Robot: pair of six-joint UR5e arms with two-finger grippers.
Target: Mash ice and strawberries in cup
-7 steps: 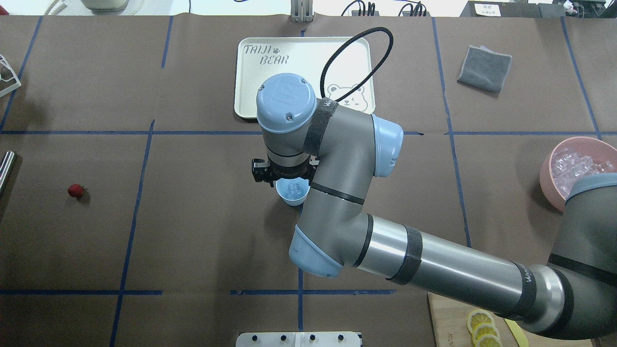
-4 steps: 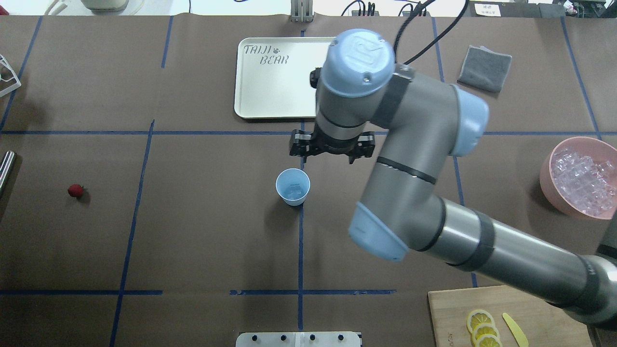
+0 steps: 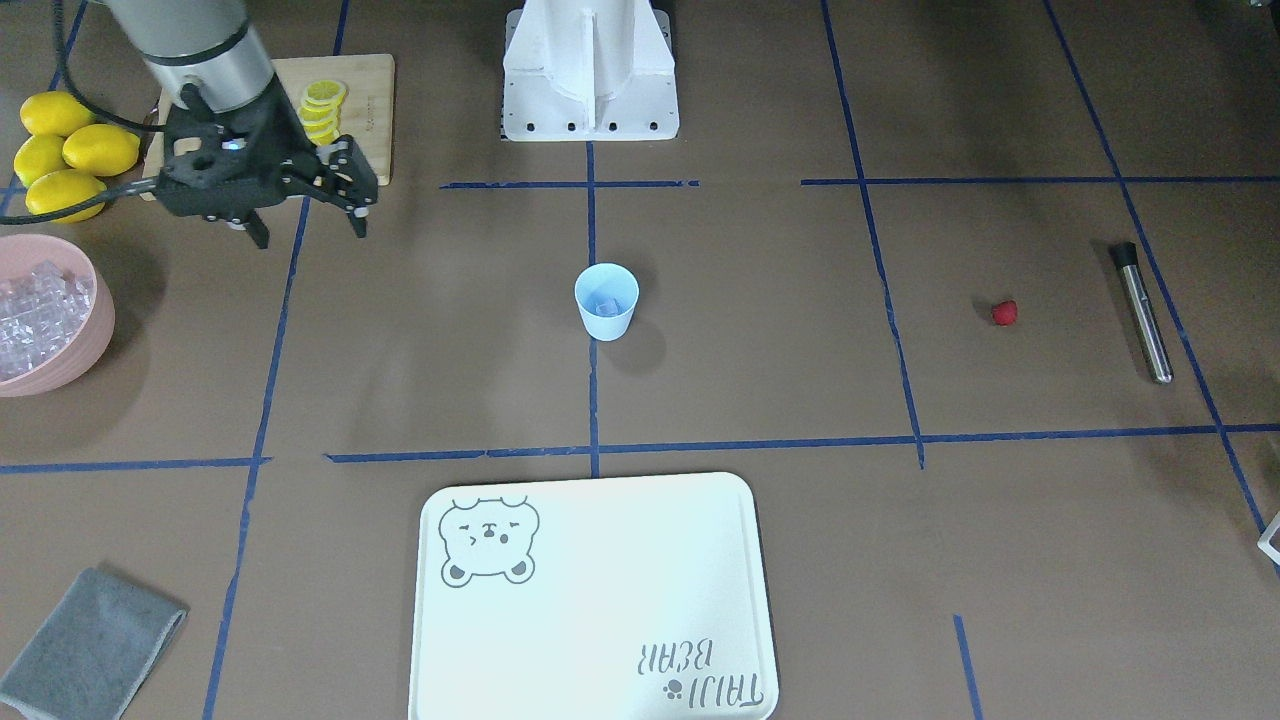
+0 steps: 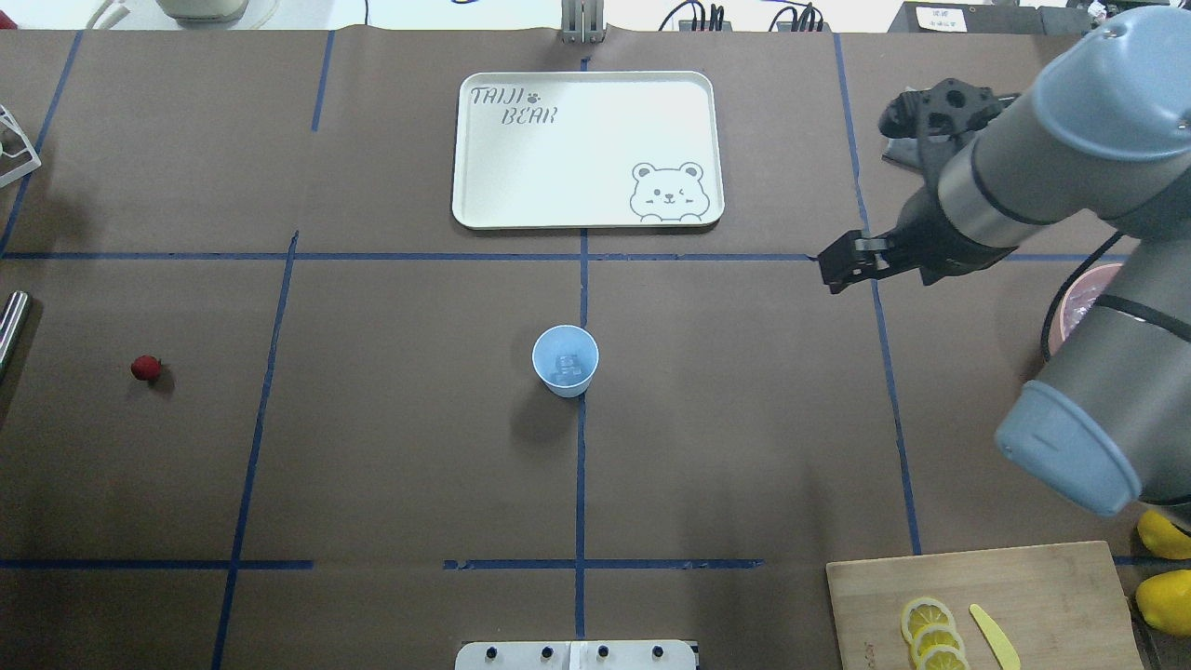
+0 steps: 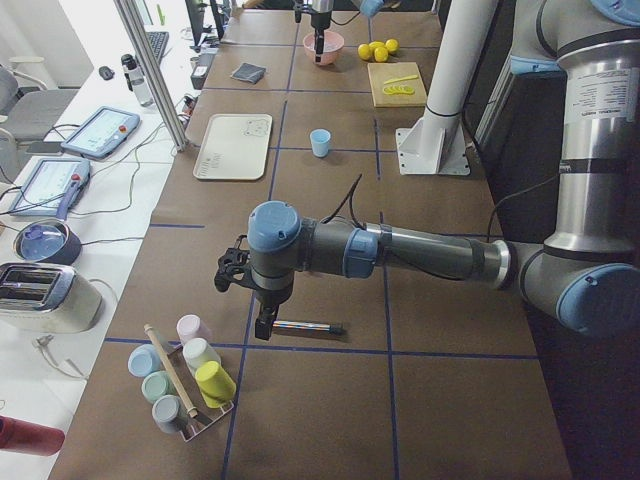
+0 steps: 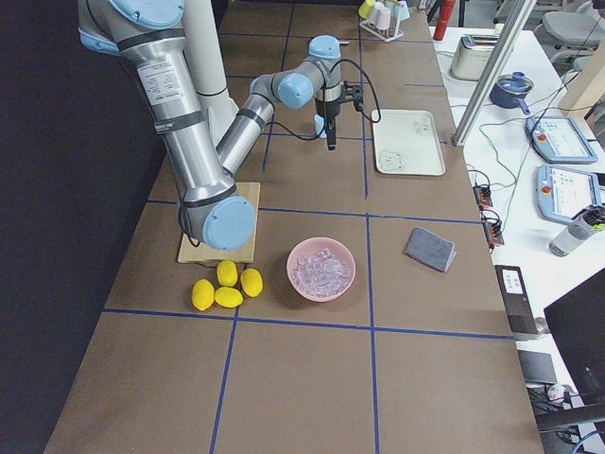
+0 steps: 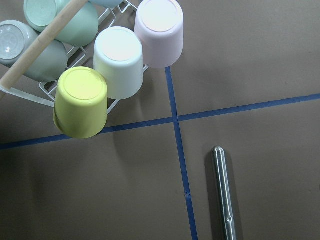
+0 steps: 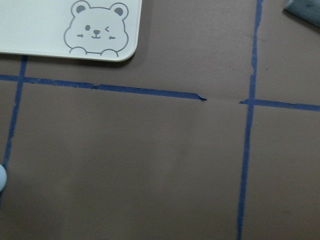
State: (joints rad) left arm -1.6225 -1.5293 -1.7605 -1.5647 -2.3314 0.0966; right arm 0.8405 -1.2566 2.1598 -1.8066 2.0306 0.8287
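Note:
The pale blue cup (image 4: 565, 360) stands upright at the table's middle with a clear ice cube (image 4: 564, 364) in it. More ice (image 3: 28, 305) fills the pink bowl (image 3: 85, 345). The strawberry (image 4: 144, 368) lies alone on the table far to the cup's left. My right gripper (image 3: 311, 232) hangs open and empty, well to the cup's right, between the cup and the bowl. In the exterior left view my left gripper (image 5: 263, 325) points down beside a metal muddler (image 5: 305, 326); I cannot tell whether it is open or shut.
A white bear tray (image 4: 586, 149) lies beyond the cup. There is a grey cloth (image 3: 90, 640) at the far right, and a cutting board (image 4: 986, 605) with lemon slices and whole lemons (image 3: 60, 150) near the robot's base. A rack of cups (image 7: 100, 60) stands by the muddler (image 7: 223, 195).
My right arm has swung away from above the cup, back and far to the right, towards the ice bowl. The cup stands uncovered; the strawberry has not moved.

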